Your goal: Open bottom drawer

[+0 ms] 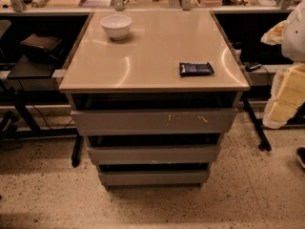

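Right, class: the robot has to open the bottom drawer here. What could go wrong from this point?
The bottom drawer looks like the middle drawer just above it, so the wrong front could be pulled.
Its front has no handle; only a thin gap above it offers purchase, so a grip may slip.
The gripper is not in view, so its approach cannot be checked.
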Controlling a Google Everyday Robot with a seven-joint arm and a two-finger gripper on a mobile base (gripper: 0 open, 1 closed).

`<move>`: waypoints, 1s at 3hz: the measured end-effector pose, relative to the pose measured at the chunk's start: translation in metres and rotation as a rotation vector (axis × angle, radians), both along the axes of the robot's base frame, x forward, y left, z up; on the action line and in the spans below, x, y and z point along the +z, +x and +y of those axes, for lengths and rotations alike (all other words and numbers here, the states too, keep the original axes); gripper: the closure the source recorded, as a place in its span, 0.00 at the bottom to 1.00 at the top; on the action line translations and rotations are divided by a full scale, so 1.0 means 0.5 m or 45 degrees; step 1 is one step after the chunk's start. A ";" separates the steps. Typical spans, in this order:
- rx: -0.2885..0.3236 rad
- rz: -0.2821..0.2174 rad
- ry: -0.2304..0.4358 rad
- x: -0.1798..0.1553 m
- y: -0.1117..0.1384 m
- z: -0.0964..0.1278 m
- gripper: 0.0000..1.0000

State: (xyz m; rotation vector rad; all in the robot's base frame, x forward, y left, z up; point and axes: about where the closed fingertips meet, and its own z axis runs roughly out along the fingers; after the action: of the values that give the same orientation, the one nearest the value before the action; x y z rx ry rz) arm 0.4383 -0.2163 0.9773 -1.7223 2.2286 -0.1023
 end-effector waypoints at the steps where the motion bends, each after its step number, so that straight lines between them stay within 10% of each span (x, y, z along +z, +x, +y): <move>1: 0.000 0.000 0.000 0.000 0.000 0.000 0.00; 3: 0.043 0.046 0.089 -0.223 0.005 0.048 0.00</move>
State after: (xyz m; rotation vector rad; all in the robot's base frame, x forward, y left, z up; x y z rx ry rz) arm 0.4410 -0.1924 0.8658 -1.7374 2.1999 0.0140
